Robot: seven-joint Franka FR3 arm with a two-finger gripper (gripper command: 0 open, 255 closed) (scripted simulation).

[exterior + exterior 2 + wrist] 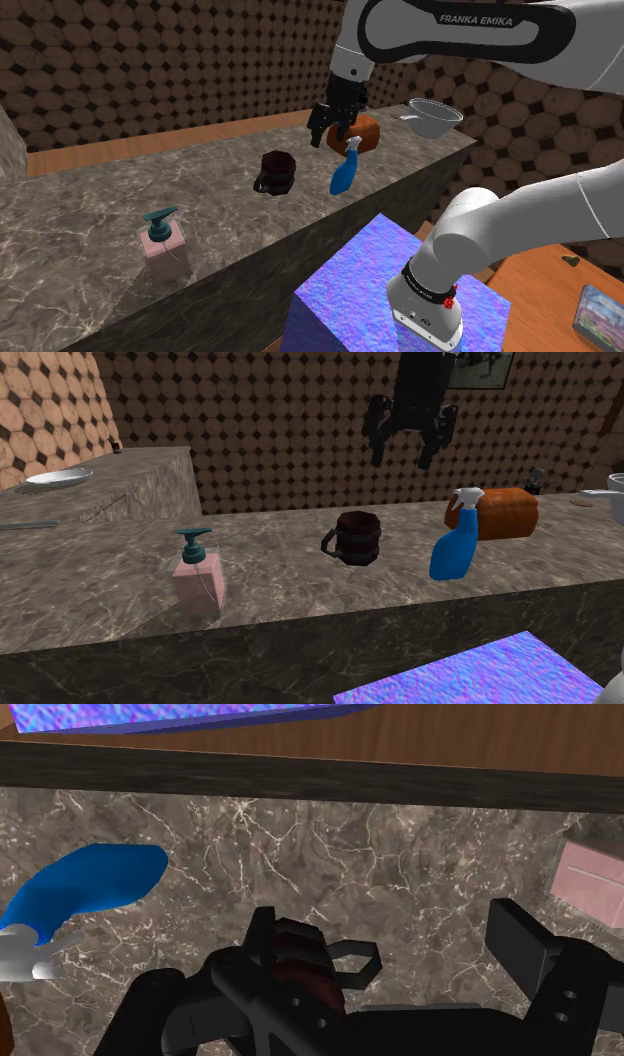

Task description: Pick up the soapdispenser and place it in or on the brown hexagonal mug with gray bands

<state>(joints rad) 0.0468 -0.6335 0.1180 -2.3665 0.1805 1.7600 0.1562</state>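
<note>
Item: soap dispenser [198, 580], pink, teal pump, set upright on desk [280, 577], untouched, well apart from dark mug [357, 538]. State of jaws: spread, empty, held high roughly above mug. Step: approach judged not yet made. Required next: travel toward soap dispenser, then descent.

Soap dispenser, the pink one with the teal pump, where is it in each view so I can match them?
Shoulder view: soap dispenser stands on the marble counter, lower left, near the front edge.
Second exterior view: left of centre, left of the dark mug.
Wrist view: its pink body, cut by the frame, across the mug from the blue spray bottle.
Shared landmark: the mug, between dispenser and spray bottle in all three.
</note>
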